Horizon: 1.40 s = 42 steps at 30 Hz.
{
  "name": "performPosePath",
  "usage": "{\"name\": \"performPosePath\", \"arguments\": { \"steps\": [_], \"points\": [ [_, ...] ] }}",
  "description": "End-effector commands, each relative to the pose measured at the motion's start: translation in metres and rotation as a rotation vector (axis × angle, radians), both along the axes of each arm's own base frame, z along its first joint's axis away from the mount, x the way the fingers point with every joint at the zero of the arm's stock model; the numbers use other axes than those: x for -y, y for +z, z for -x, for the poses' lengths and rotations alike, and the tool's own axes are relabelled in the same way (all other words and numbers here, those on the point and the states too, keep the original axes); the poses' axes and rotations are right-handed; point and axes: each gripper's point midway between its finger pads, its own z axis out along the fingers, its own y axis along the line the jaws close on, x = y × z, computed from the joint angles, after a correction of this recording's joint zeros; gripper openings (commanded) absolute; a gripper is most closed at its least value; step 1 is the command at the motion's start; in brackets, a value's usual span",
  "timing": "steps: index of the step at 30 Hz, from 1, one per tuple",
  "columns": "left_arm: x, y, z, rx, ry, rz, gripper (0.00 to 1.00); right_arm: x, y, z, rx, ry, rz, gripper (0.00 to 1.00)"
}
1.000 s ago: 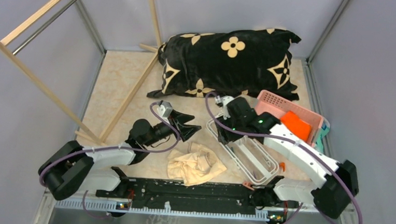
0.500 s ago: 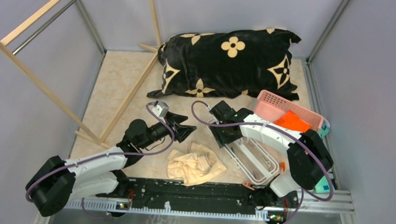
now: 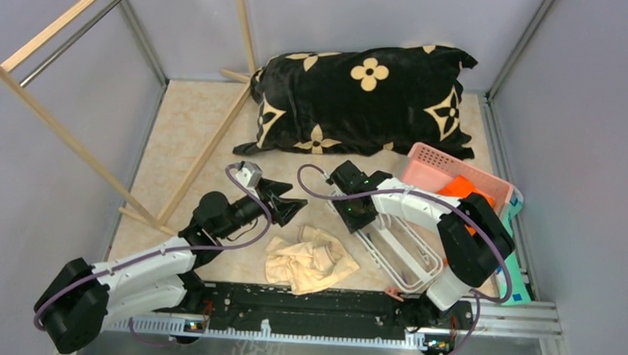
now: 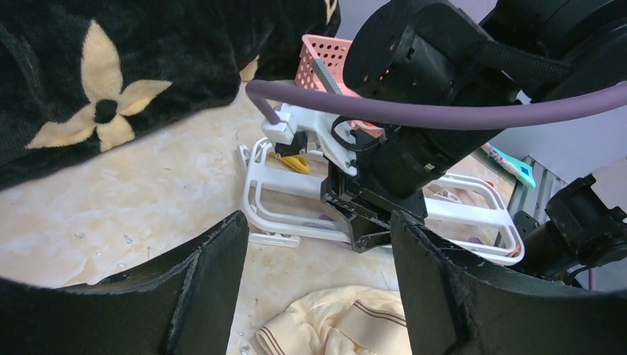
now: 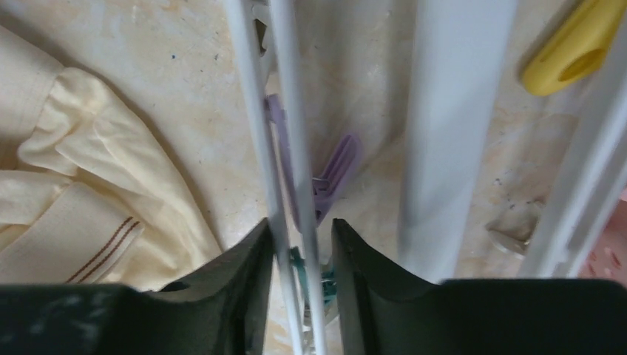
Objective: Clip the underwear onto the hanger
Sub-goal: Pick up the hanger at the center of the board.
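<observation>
The cream underwear lies crumpled on the floor near the front edge, also seen under my left gripper and at the left of the right wrist view. To its right the white hanger lies flat, with a yellow clip and a purple clip on it. My right gripper is down on the hanger's far-left end, closing on its two thin rails. My left gripper hovers open and empty just behind the underwear, facing the hanger.
A black flowered cushion fills the back. At the right, close behind the hanger, stands a pink basket holding an orange cloth. A wooden rack leans along the left side.
The right gripper has come down onto the hanger and its jaws have narrowed onto the rails. The left gripper has drifted slightly left, opening a little wider.
</observation>
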Motion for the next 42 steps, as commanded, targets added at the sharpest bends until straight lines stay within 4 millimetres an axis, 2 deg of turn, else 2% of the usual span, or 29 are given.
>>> {"name": "performPosePath", "arguments": {
  "steps": [1,4,6,7,13,16,19,25,28,32,36,42],
  "points": [
    [-0.006,0.001,-0.001,0.003,0.025,0.003,0.76,0.005,-0.005,-0.006,0.013,-0.001,0.02,0.29],
    [-0.008,0.0,-0.001,-0.002,0.036,0.001,0.77,0.007,0.002,-0.01,0.046,-0.002,0.022,0.14],
    [-0.009,0.001,0.0,-0.004,0.036,0.002,0.76,0.004,0.018,-0.015,0.09,0.007,-0.006,0.03],
    [-0.01,0.002,0.001,-0.003,0.035,0.002,0.76,0.001,0.03,-0.018,0.116,0.018,-0.031,0.0],
    [-0.01,0.009,0.009,0.002,0.006,0.004,0.77,-0.032,0.122,-0.031,0.266,0.188,-0.247,0.0],
    [-0.007,0.011,0.012,-0.015,-0.019,-0.016,0.77,-0.046,0.151,-0.032,0.305,0.309,-0.311,0.0],
    [-0.005,0.011,0.016,-0.032,-0.044,-0.037,0.77,-0.063,0.163,-0.029,0.305,0.455,-0.363,0.0],
    [-0.008,0.011,0.023,-0.021,-0.071,-0.092,0.7,-0.087,0.182,-0.027,0.306,0.695,-0.437,0.0],
    [-0.009,0.013,0.029,0.012,-0.099,-0.1,0.71,-0.099,0.191,-0.017,0.271,0.818,-0.491,0.0],
    [-0.001,0.021,0.042,0.111,-0.186,-0.067,0.78,-0.109,0.196,-0.007,0.205,0.89,-0.546,0.0],
    [0.0,0.02,0.035,0.148,-0.159,-0.043,0.79,-0.117,0.205,0.0,0.191,0.931,-0.604,0.0],
    [-0.011,0.008,0.019,0.138,-0.055,-0.083,0.72,-0.109,0.223,0.004,0.24,0.947,-0.597,0.0]
  ]
}}
